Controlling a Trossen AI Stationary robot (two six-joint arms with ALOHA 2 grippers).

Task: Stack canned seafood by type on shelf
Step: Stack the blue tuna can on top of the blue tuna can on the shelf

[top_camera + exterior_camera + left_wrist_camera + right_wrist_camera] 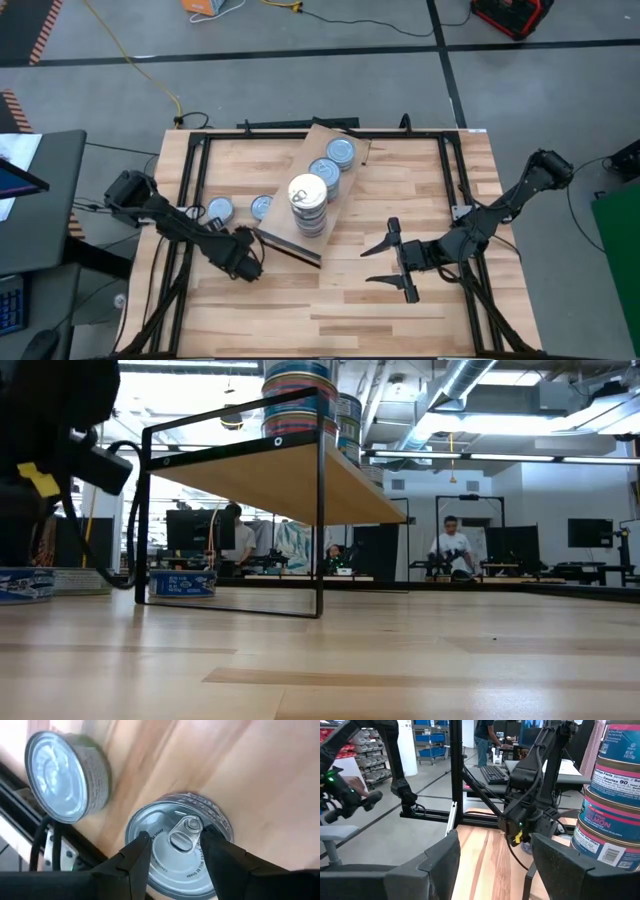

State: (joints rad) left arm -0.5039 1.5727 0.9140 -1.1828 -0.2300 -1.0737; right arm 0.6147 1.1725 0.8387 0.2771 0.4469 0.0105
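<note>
The shelf (292,232) is a light-wood board on a black frame, standing slantwise mid-table. On it are a tall stack of tins (307,205) and two more blue-grey-topped tins (325,172) (340,152). Three tins rest flat on the table left of it (220,210) (262,207). My left gripper (172,837) is open and hovers over a silver pull-tab tin (165,870), one finger on each side of the tab, beside a plain-topped tin (65,775). My right gripper (385,265) waits open, right of the shelf.
The shelf stands raised on thin black legs (320,530) with open space under the board. The stack of pink-labelled tins (612,795) rises close beside my right gripper (492,840). Bare slatted tabletop (340,315) lies toward the near edge. People sit at desks beyond the table.
</note>
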